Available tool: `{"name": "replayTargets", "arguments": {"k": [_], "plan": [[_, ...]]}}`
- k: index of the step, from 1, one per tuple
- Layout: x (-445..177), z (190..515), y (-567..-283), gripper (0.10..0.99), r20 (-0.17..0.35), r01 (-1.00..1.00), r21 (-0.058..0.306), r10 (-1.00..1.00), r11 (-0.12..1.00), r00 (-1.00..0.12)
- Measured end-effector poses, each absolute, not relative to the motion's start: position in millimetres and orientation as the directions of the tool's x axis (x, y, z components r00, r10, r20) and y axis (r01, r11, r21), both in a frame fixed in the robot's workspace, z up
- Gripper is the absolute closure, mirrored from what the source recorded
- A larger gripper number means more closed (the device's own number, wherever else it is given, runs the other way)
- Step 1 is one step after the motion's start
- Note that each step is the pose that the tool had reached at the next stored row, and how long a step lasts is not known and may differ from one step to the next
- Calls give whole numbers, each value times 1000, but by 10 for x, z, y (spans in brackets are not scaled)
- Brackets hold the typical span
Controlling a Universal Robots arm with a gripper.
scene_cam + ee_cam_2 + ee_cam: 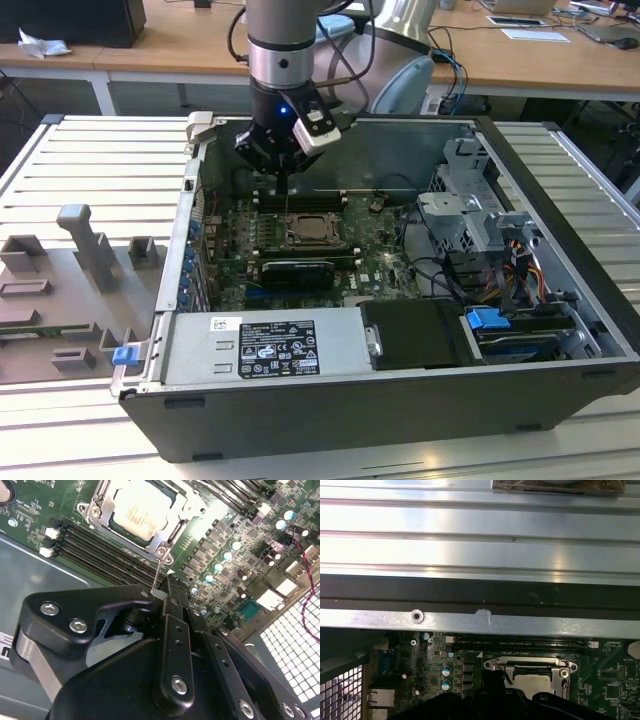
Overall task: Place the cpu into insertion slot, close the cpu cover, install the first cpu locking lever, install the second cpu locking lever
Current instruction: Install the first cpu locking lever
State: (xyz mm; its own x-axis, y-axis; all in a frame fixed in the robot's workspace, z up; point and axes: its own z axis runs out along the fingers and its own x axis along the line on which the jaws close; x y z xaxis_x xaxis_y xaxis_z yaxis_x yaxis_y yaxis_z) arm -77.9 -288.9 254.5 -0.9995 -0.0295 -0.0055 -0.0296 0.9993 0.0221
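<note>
Ribbed metal counter (80,160) carries the open computer case (300,420) I am working in, with wooden desks behind it. Nearest to me in the second wrist view, my fingers (162,592) are clenched, pressed together around a thin wire lever (156,575) whose other end runs to the corner of the socket frame. In the exterior view my fingers (286,183) hang just above the green board (375,245), on the far side of the socket.

Just past them lies the cpu (139,512), its pale metal top showing, seated flat in the insertion slot (172,527). The cpu cover (102,510) looks folded down around it as a silvery frame; the first wrist view shows the same frame (492,665) closed over the chip.

I judge that lever to be springy steel wire: stiff, slick and apt to slip or snap back, so a hold near its free end suits best. The chip itself is light, rigid and fragile underneath, safest handled by its edges.

Farther off are the black memory slots (95,542).
</note>
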Motion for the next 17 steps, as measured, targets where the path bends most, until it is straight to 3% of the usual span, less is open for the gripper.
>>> {"name": "replayTargets", "arguments": {"k": [10, 14, 17], "plan": [[-552, 2517, -2890, 980, -5, -30, 24, -30, 999, -1000], [-544, 2506, -2898, 980, -6, -30, 63, -30, 998, -1000], [-468, 2439, -2900, 980, -8, -37, 63, -37, 997, -999]]}}
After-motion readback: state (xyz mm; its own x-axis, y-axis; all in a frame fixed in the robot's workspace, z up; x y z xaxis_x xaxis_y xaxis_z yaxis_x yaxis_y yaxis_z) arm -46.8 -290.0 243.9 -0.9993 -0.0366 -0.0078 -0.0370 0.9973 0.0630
